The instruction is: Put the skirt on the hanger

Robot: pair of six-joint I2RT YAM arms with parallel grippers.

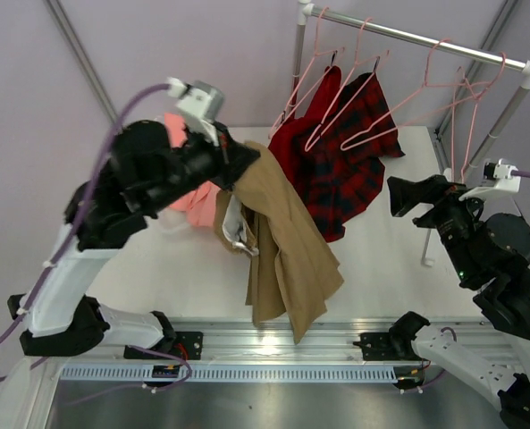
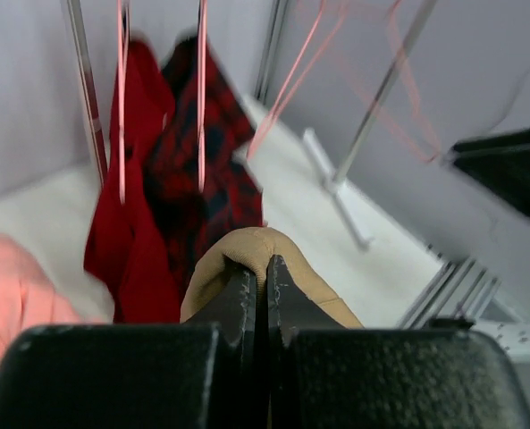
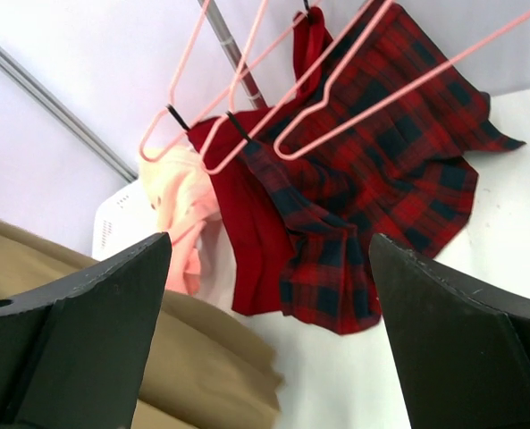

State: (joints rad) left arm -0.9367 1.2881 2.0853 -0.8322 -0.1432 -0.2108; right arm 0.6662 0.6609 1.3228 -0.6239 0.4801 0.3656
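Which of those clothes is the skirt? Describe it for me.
Start at the metal rack at the back. In front of it, the left gripper holds up the skirt. It is plain khaki; its neighbours are red, plaid or pink.

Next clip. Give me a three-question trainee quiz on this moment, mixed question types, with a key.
1. True or false: the left gripper is shut on the khaki skirt.
2. The right gripper is: A open and empty; B shut on the skirt; C out of every view.
3. What colour is the garment lying on the table, left of the skirt in the top view?
Key: 1 true; 2 A; 3 salmon-pink.
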